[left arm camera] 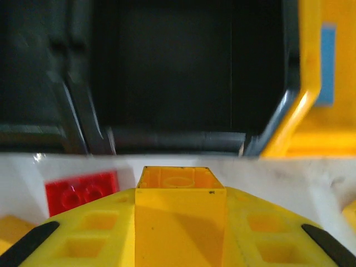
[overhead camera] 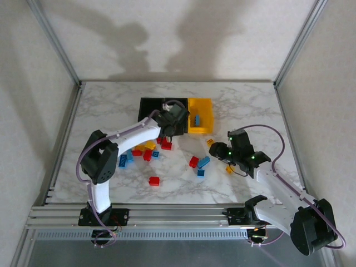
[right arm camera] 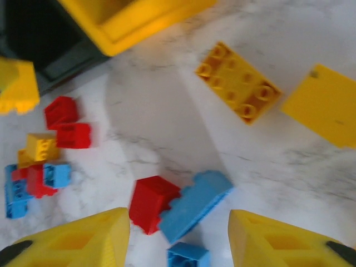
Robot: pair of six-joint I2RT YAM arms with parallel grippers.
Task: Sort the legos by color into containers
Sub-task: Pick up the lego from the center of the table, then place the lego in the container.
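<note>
Top external: white marbled table strewn with legos, pale walls.

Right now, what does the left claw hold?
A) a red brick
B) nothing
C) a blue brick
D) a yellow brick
D: the left wrist view shows a yellow brick clamped between the two fingers of the left claw.

Two black bins and a yellow bin stand in a row at the far side of the surface, the yellow rightmost with a blue brick inside. Red, blue and yellow legos lie scattered nearer; one yellow brick is clamped in the left tool.
</note>
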